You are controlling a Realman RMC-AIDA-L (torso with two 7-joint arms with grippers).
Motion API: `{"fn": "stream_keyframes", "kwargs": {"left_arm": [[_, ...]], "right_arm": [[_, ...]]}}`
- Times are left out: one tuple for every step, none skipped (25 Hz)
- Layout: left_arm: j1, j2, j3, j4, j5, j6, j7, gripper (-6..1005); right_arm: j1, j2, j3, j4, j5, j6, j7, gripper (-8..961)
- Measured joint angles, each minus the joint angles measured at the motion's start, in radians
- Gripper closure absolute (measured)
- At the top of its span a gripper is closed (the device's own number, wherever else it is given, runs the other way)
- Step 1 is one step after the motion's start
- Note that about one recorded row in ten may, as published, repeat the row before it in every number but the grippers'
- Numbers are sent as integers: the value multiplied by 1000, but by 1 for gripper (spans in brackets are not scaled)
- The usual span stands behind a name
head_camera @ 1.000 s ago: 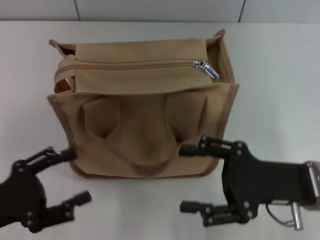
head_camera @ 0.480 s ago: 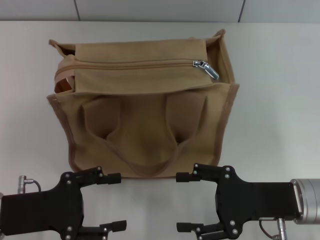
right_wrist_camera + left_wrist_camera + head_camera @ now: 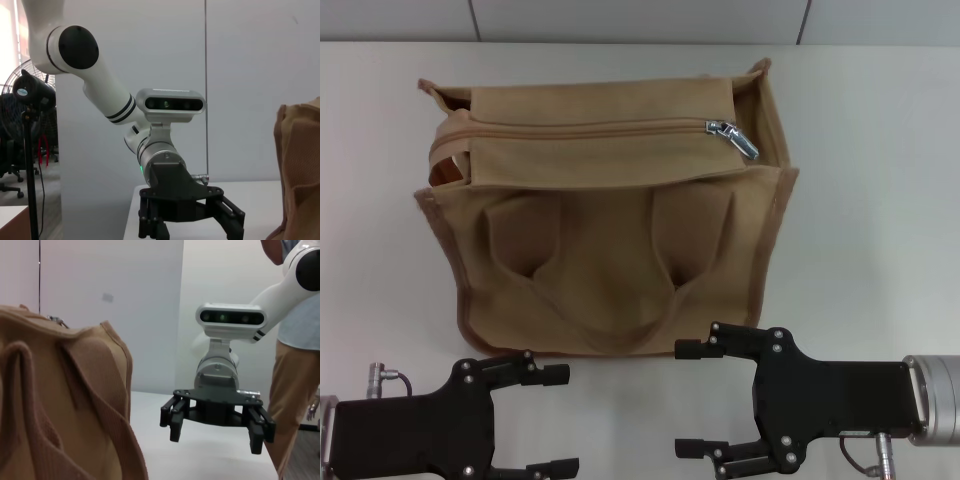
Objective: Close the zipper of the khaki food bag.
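On the pale tabletop [image 3: 880, 180], the khaki food bag [image 3: 610, 270] sits centre-far, a soft canvas box likely to slump or slide unless braced at its stiff piped edge. Along its far top runs the zipper [image 3: 580, 130], whose small metal pull tab [image 3: 733, 138] at the right end looks slick and needs a fine pinch. Near the front edge, the left hand [image 3: 552, 420] and right hand [image 3: 698, 398] hover released, touching nothing.
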Motion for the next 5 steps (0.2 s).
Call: {"fn": "stream_keyframes", "kwargs": {"left_arm": [[0, -1, 11, 0, 0, -7, -3, 186], [0, -1, 15, 0, 0, -9, -3, 186], [0, -1, 25, 0, 0, -14, -2, 186], [0, -1, 25, 0, 0, -14, -2, 186], [1, -2, 29, 0, 0, -17, -1, 186]], "right_arm": [[0, 0, 2, 0, 1, 0, 0, 136], [0, 0, 2, 0, 1, 0, 0, 136], [0, 0, 3, 0, 1, 0, 0, 136], [0, 0, 4, 0, 1, 0, 0, 136], [0, 0, 4, 0, 1, 0, 0, 136]]}}
